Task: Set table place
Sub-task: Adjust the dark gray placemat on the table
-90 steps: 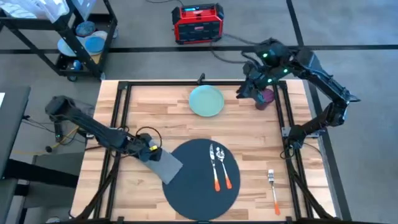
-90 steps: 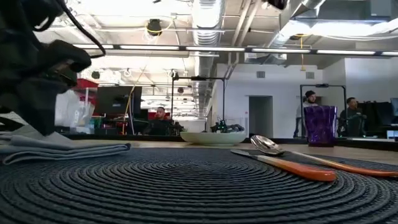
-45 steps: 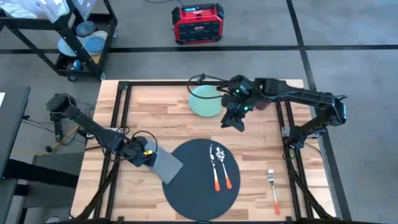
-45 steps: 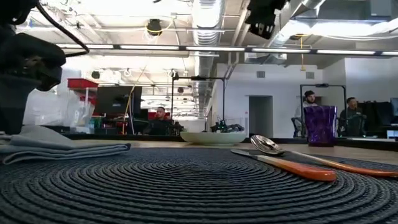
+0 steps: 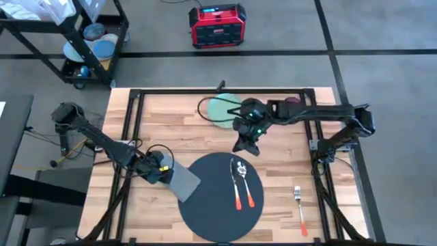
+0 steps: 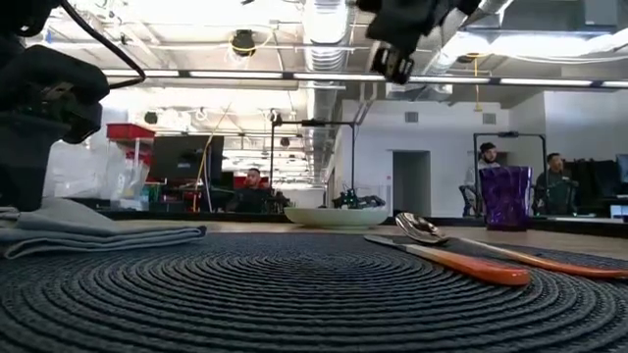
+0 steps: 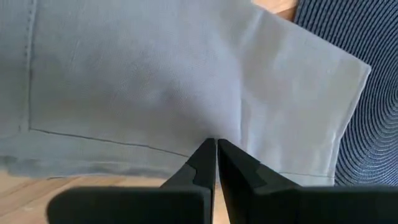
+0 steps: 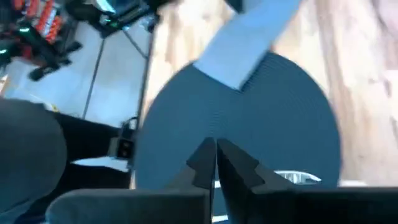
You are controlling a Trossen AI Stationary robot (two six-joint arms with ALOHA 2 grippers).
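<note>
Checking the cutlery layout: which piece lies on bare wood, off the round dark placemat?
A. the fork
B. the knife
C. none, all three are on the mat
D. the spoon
A: the fork lies on the table right of the placemat, while knife and spoon rest on it.

text: none legible | labels: none | signs: none

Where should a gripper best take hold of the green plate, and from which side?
Probably at the rim. The plate lies flat on the table, so only its raised edge offers a hold. Its left edge seems best, from above, since the right arm covers the right part.
</note>
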